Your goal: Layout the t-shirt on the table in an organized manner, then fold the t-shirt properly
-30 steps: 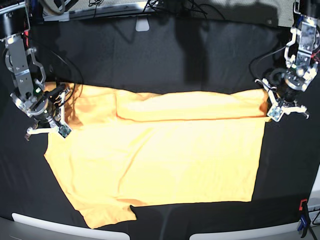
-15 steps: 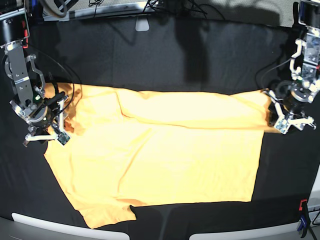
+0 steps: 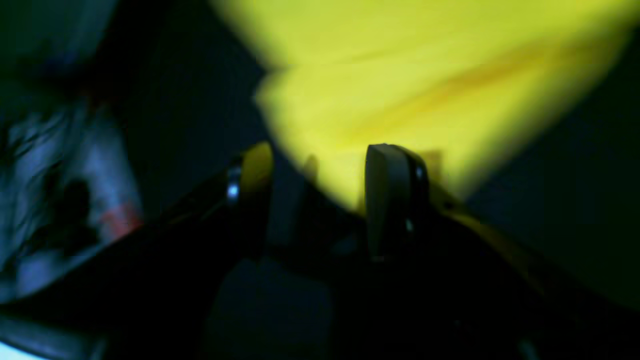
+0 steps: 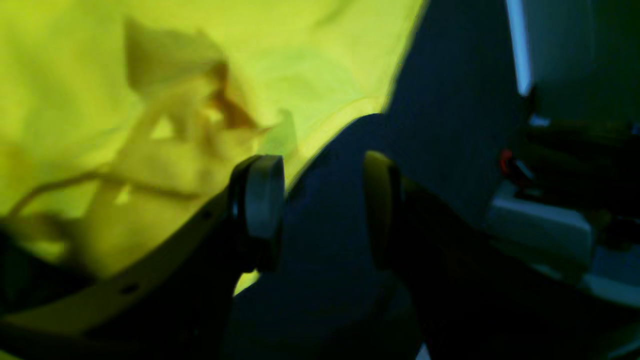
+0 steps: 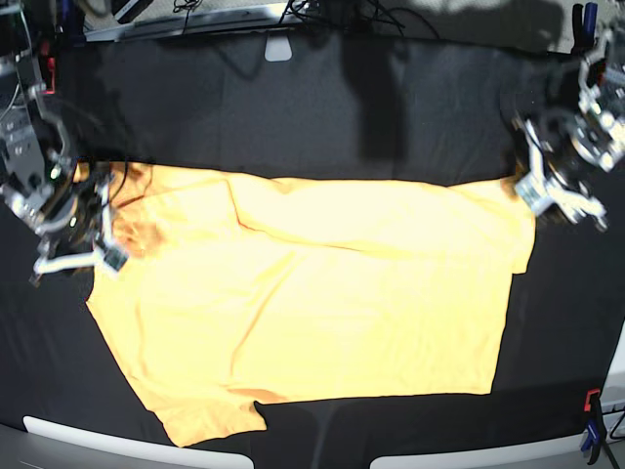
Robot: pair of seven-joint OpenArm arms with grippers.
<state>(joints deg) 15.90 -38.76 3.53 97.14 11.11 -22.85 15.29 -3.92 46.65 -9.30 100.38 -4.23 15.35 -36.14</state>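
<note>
The pale yellow-orange t-shirt (image 5: 312, 303) lies spread on the black table (image 5: 293, 117), lightly wrinkled, with a sleeve at the lower left. My right gripper (image 5: 76, 256) hangs at the shirt's left edge. In the right wrist view it (image 4: 322, 200) is open over black cloth, with the bunched shirt (image 4: 125, 100) just to its left. My left gripper (image 5: 559, 195) is beside the shirt's upper right corner. In the left wrist view it (image 3: 320, 190) is open and empty, and a shirt corner (image 3: 400, 85) lies just beyond the fingertips.
A red-and-black clamp (image 5: 591, 403) sits at the table's right front edge. A small white object (image 5: 278, 49) and cables lie at the far edge. White curved parts (image 5: 88, 438) run along the near edge.
The folded strip along the shirt's far edge is still folded over. Both grippers have risen, and the left gripper has also moved slightly toward the far edge.
</note>
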